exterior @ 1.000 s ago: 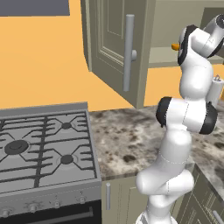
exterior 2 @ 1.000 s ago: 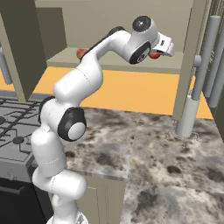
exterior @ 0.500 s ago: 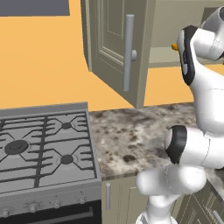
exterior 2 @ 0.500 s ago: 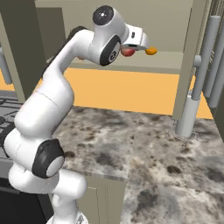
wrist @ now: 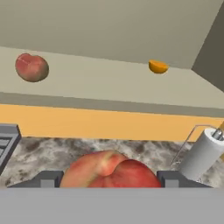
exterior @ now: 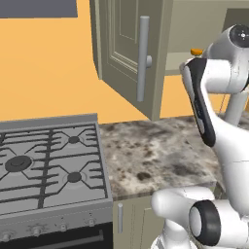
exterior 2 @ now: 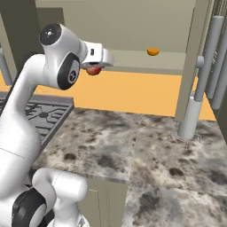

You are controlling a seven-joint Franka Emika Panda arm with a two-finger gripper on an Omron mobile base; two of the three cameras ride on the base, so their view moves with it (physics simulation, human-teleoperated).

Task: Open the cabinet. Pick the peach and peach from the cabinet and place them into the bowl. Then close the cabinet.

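Observation:
The olive-grey cabinet [exterior: 121, 53] stands open, with its left door swung out and showing its long bar handle [exterior: 143, 58]. My gripper [exterior 2: 94, 70] is shut on a reddish-pink peach [wrist: 109, 173], held in front of the cabinet, above the counter. On the cabinet floor [wrist: 109, 85] lie another reddish-pink peach [wrist: 31, 67] at the left and a small orange fruit [wrist: 158, 66] further right; the orange fruit [exterior 2: 153, 52] is also on the ledge in both base views [exterior: 196, 51]. The bowl is out of view.
A grey stove [exterior: 44, 165] sits left of the speckled stone counter [exterior 2: 133, 146]. A paper towel roll on a wire stand [exterior 2: 191, 117] stands at the back right of the counter. The right cabinet door [exterior 2: 195, 53] hangs open above it.
My gripper has pulled back out of the cabinet, leftward and down in the right base view, carrying the reddish peach. The arm has swung round with it. The cabinet and counter have stayed put.

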